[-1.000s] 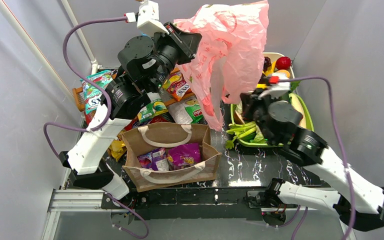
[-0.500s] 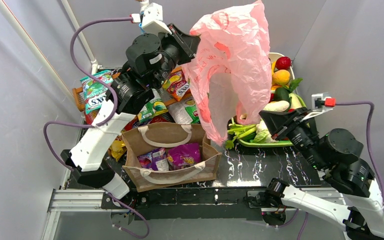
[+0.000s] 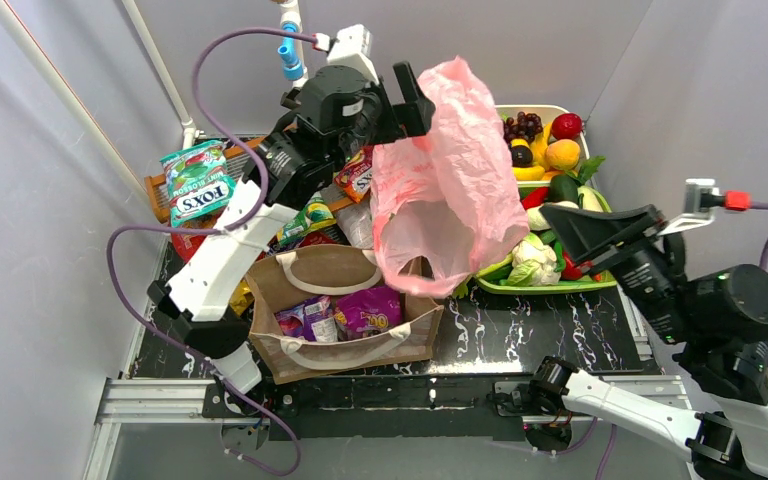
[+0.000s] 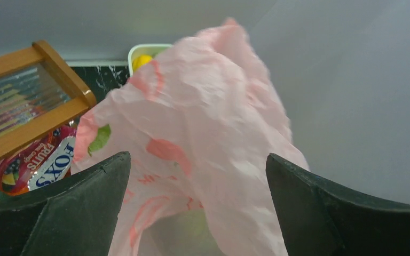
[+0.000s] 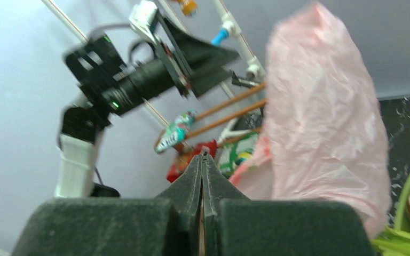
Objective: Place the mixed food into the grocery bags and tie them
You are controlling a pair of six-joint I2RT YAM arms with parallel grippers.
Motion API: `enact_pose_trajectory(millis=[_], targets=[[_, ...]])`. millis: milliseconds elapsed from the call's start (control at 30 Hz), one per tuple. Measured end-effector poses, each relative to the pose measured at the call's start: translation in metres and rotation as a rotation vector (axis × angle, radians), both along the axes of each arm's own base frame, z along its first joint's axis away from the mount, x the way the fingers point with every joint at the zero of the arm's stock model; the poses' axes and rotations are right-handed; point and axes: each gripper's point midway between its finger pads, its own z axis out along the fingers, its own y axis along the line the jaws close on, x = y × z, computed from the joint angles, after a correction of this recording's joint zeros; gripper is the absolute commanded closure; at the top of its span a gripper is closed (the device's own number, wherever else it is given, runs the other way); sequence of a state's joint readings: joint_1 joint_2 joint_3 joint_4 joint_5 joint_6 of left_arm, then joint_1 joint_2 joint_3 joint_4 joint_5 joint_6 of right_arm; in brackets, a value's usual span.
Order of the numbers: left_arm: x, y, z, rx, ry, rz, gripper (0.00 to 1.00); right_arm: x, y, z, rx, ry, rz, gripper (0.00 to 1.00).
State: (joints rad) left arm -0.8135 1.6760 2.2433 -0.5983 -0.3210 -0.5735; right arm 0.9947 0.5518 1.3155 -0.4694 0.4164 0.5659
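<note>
The pink grocery bag (image 3: 448, 190) slumps loose in the air just right of my left gripper (image 3: 410, 102), its lower end down by the brown tote's (image 3: 340, 345) back right corner. My left gripper (image 4: 196, 157) is open; the pink bag (image 4: 208, 122) lies between the spread fingers, gripped by neither. The tote holds purple snack packets (image 3: 368, 310). My right gripper (image 3: 550, 210) is shut and empty, right of the bag, over the fruit trays. In the right wrist view the shut right gripper (image 5: 203, 156) points at the pink bag (image 5: 325, 117). A teal Fox's packet (image 3: 195, 185) lies at the back left.
A wooden rack (image 3: 160, 188) with more snack packets (image 3: 355, 175) stands behind the tote. A white tray (image 3: 505, 110) holds grapes (image 3: 525, 125) and an orange (image 3: 562, 155). A green tray (image 3: 540, 287) holds a cauliflower (image 3: 530, 255). Grey walls close in on both sides.
My left gripper has opened and let go of the pink bag, which has sunk lower and slumped. The right arm has drawn back to the right, away from the bag.
</note>
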Motion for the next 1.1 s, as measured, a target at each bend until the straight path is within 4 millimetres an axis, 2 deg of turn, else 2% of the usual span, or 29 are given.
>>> enact_pose_trajectory(millis=[133, 267, 367, 467, 567, 700, 767, 833, 933, 1100], targets=[[-0.003, -0.014, -0.036, 0.116, 0.065, -0.085, 0.02, -0.002, -0.013, 0.033, 0.137, -0.025, -0.026, 0.99], [-0.011, -0.020, -0.057, 0.185, 0.101, -0.160, 0.02, 0.003, -0.014, 0.050, 0.176, -0.026, -0.053, 0.97], [-0.019, -0.015, -0.079, 0.232, 0.137, -0.182, 0.02, 0.014, -0.011, 0.049, 0.149, 0.010, -0.093, 0.55], [-0.026, -0.009, -0.106, 0.279, 0.186, -0.194, 0.02, 0.026, -0.010, 0.022, 0.066, 0.106, -0.156, 0.32], [-0.030, -0.007, -0.132, 0.315, 0.234, -0.206, 0.02, 0.034, -0.012, -0.023, -0.052, 0.236, -0.224, 0.26], [-0.033, -0.011, -0.150, 0.327, 0.269, -0.228, 0.02, 0.039, -0.023, -0.082, -0.184, 0.371, -0.320, 0.20], [-0.034, -0.015, -0.148, 0.314, 0.267, -0.244, 0.02, 0.041, -0.032, -0.106, -0.241, 0.417, -0.376, 0.18], [-0.035, -0.018, -0.144, 0.301, 0.260, -0.257, 0.02, 0.042, -0.041, -0.121, -0.286, 0.446, -0.425, 0.17], [-0.037, -0.021, -0.136, 0.282, 0.248, -0.277, 0.02, 0.043, -0.051, -0.131, -0.325, 0.472, -0.485, 0.15], [-0.038, -0.033, -0.110, 0.230, 0.201, -0.328, 0.02, 0.051, -0.059, -0.146, -0.405, 0.514, -0.557, 0.15]])
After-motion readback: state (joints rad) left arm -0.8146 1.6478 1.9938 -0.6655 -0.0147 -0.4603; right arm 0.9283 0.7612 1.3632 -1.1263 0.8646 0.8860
